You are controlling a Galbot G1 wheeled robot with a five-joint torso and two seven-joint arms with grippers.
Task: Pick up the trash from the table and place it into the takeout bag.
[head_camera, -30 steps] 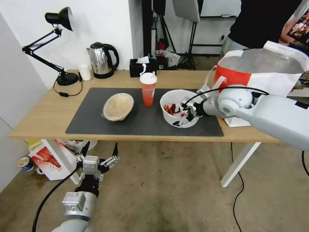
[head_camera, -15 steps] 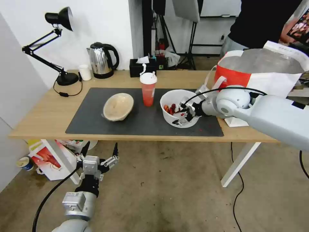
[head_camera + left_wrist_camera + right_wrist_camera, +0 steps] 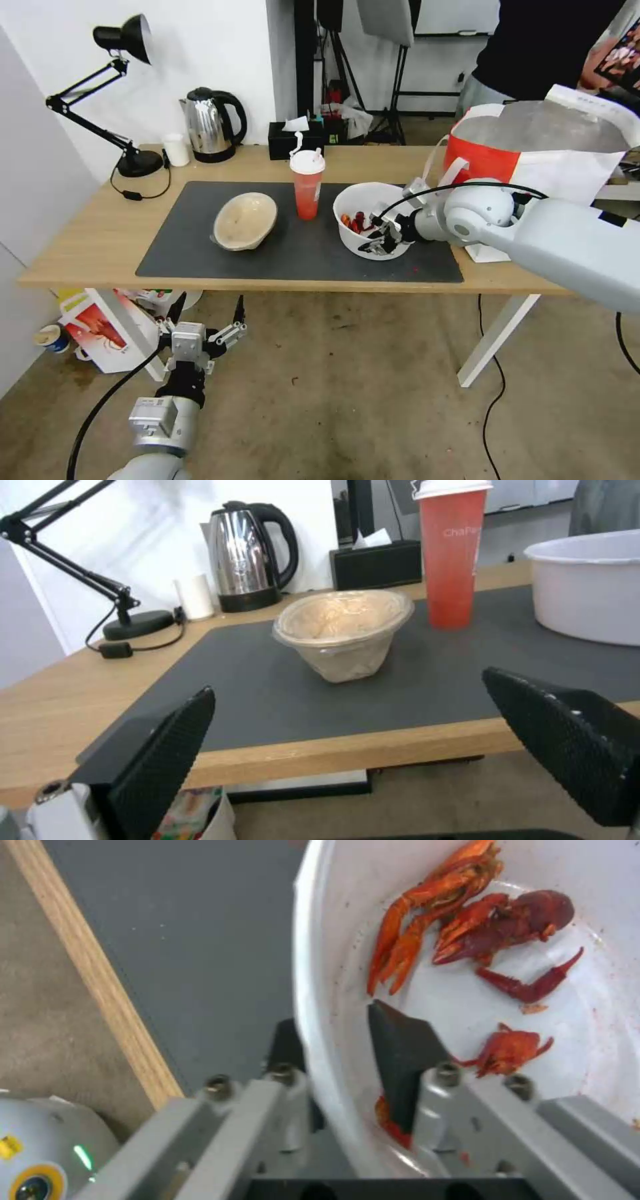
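Note:
The large white bowl [image 3: 363, 200] with red crayfish scraps [image 3: 467, 925] sits at the right of the dark mat [image 3: 187, 260] on the table [image 3: 87, 233]. My right gripper [image 3: 380, 241] is shut on its near rim, one finger [image 3: 393, 1050] inside the wall and the other outside. Left of the bowl stand the tall red cup [image 3: 307, 187] and the tilted beige bowl [image 3: 245, 220]. The takeout bag [image 3: 533, 143] stands open at the table's right end, behind my right arm. My left gripper [image 3: 200, 333] hangs open below the table's front edge, facing the beige bowl [image 3: 343, 625].
A steel kettle [image 3: 210, 123], small white cup [image 3: 176, 149], black desk lamp [image 3: 127, 100] and black tissue box [image 3: 297, 139] line the table's back edge. A white-and-red box [image 3: 107, 330] lies on the floor under the left end. A person stands behind the bag.
My right gripper has closed on the white bowl's rim and risen slightly, and the bowl has shifted a little with it. The left arm has not moved.

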